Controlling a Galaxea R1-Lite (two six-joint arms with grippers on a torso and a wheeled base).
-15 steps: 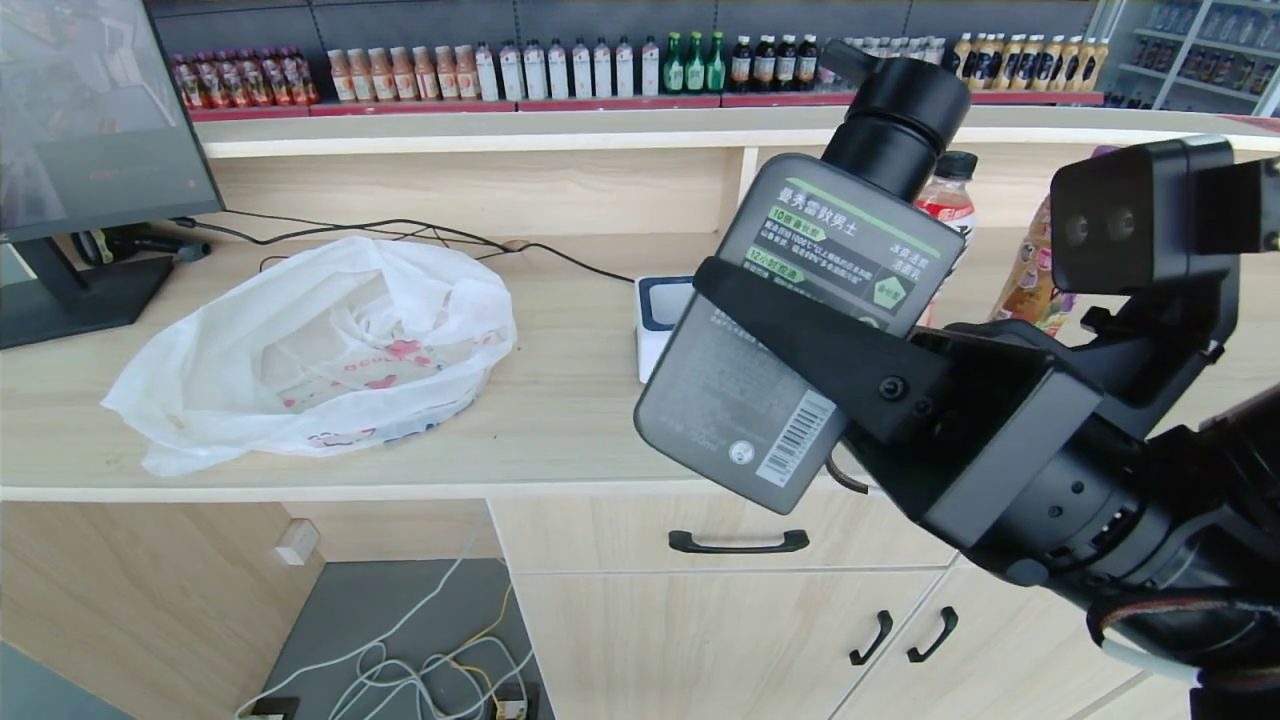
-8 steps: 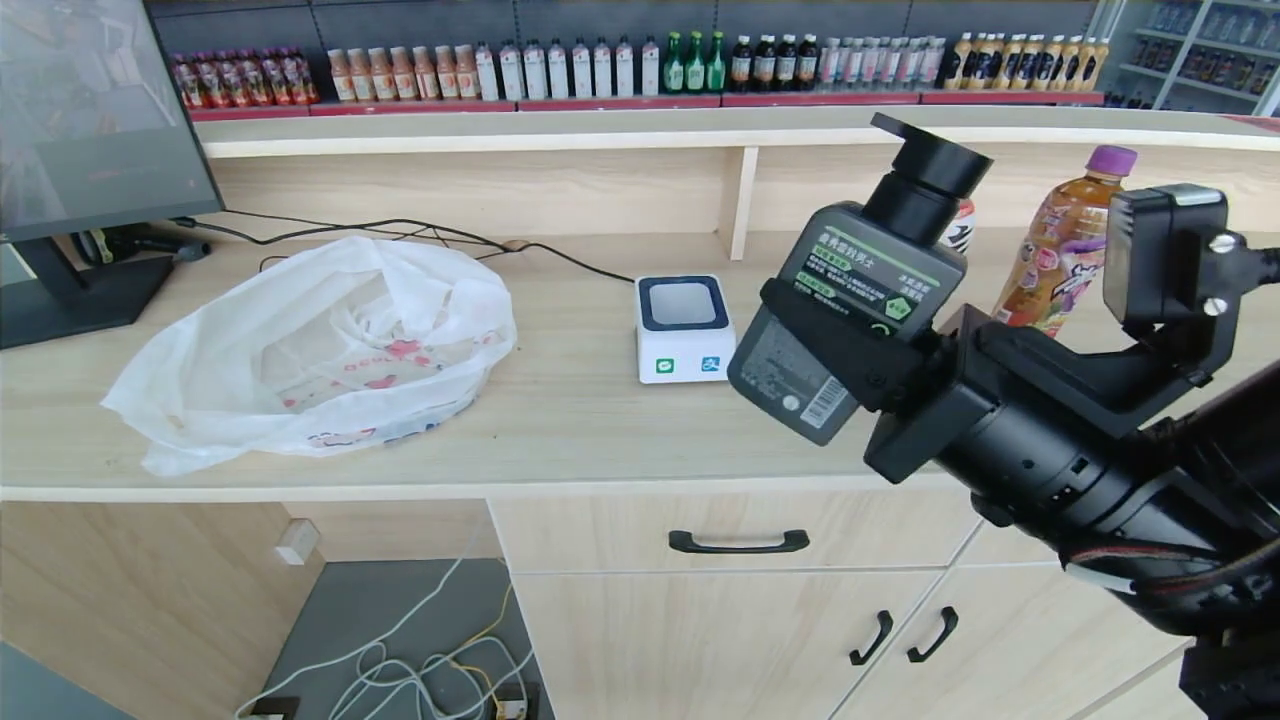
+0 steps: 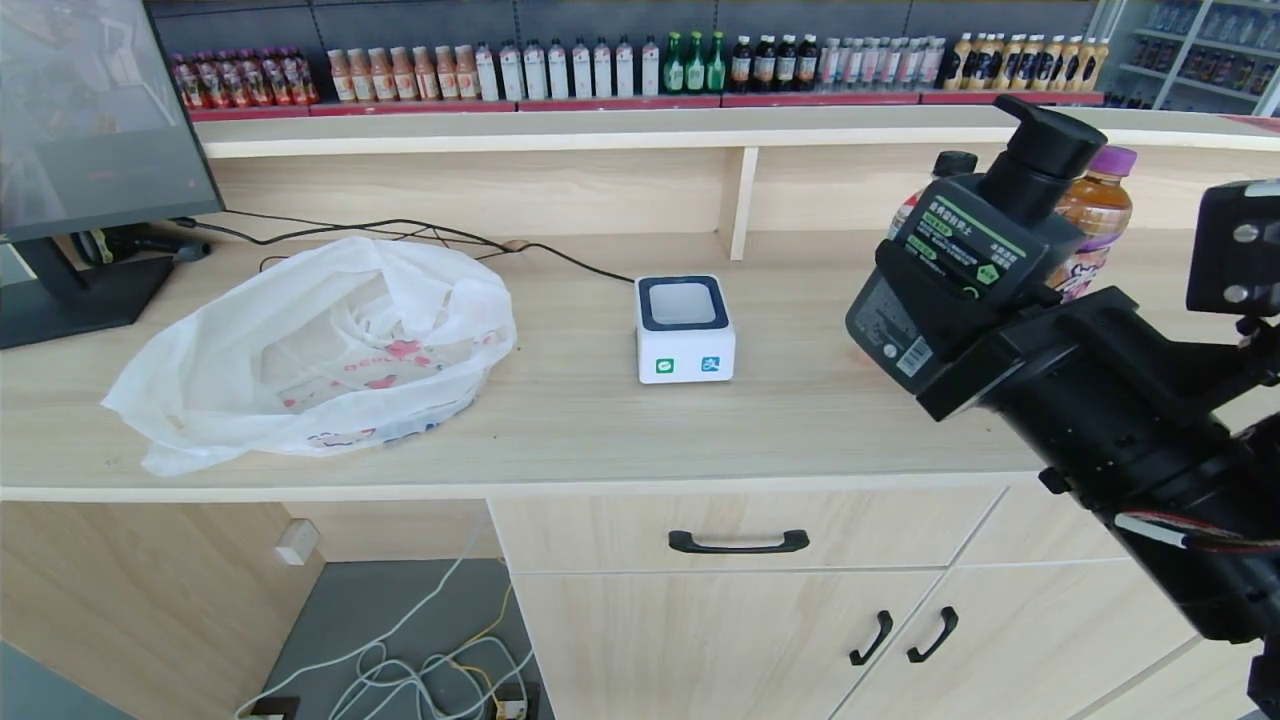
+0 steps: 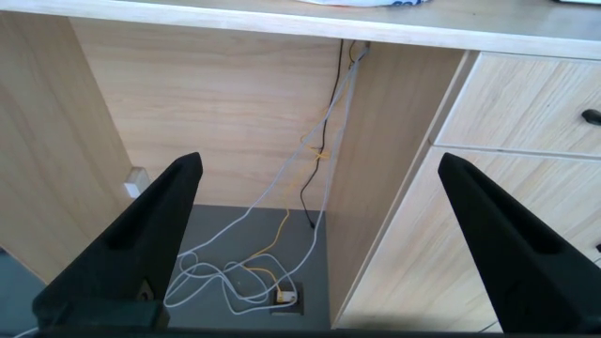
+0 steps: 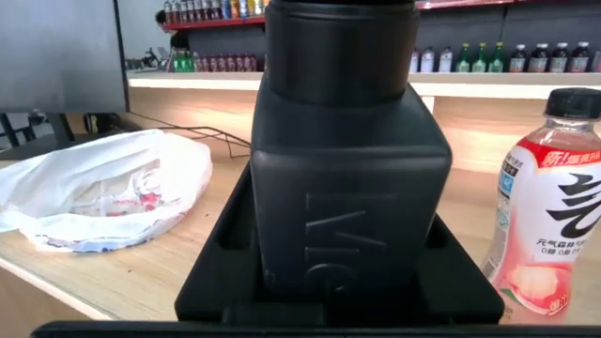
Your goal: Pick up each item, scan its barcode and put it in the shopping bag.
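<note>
Dark grey flat-sided bottle (image 3: pixel 965 245) with a black pump cap, clamped in the right claw (image 3: pixel 930 300), held off the worktop (image 3: pixel 560 420) to the right of the scanner (image 3: pixel 685 328). It is tilted, cap up and away, with the barcode at its lower corner. Scanner is a white box with a dark-framed window facing up. White plastic shopping bag (image 3: pixel 320 350) lies crumpled, mouth open, well left of scanner. Amber purple-capped bottle (image 3: pixel 1100 205) and black-capped bottle (image 5: pixel 549 216) stand upright, far right of scanner.
</note>
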